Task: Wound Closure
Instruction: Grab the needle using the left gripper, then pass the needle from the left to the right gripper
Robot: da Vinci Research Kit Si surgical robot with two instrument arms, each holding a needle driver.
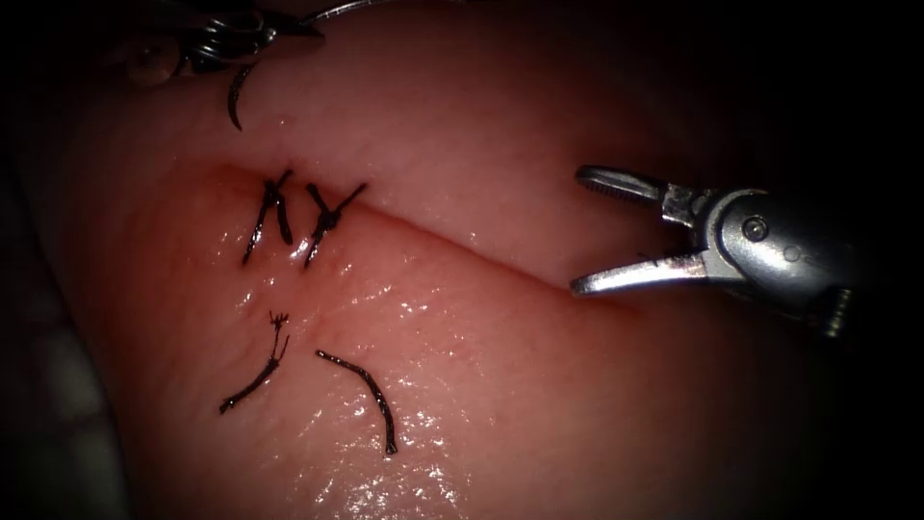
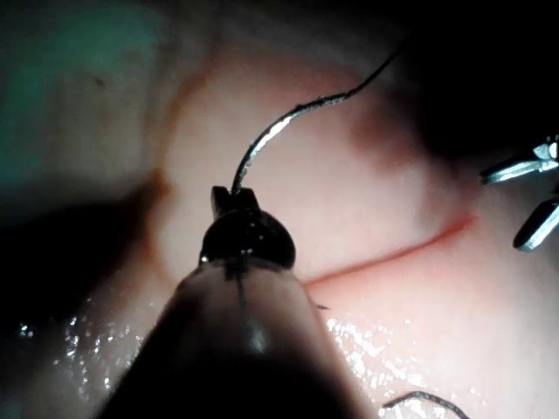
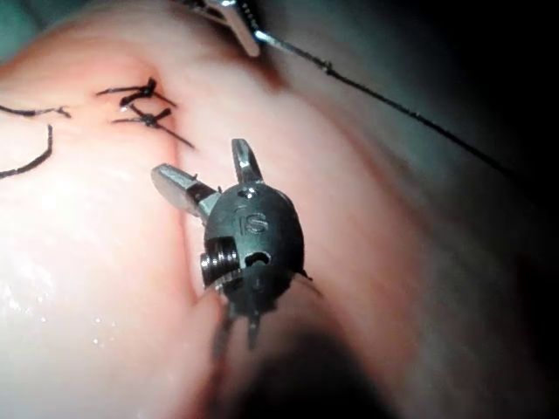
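Left tool (image 1: 226, 39) sits beyond the far end of the cut (image 1: 462, 246), jaws clamped on the needle (image 2: 279, 131) near one end of its curve (needle clear of the tissue (image 1: 539, 414)). Right tool (image 1: 616, 231) hovers over the cut's right part, jaws spread, holding nothing. Two stitches (image 1: 298, 217) cross the cut.

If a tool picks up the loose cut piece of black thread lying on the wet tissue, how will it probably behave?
The curved cut piece of black thread probably bends easily: it lies in a soft arc. It looks very light, being thin. It may cling, because the glistening pink tissue under it looks wet.
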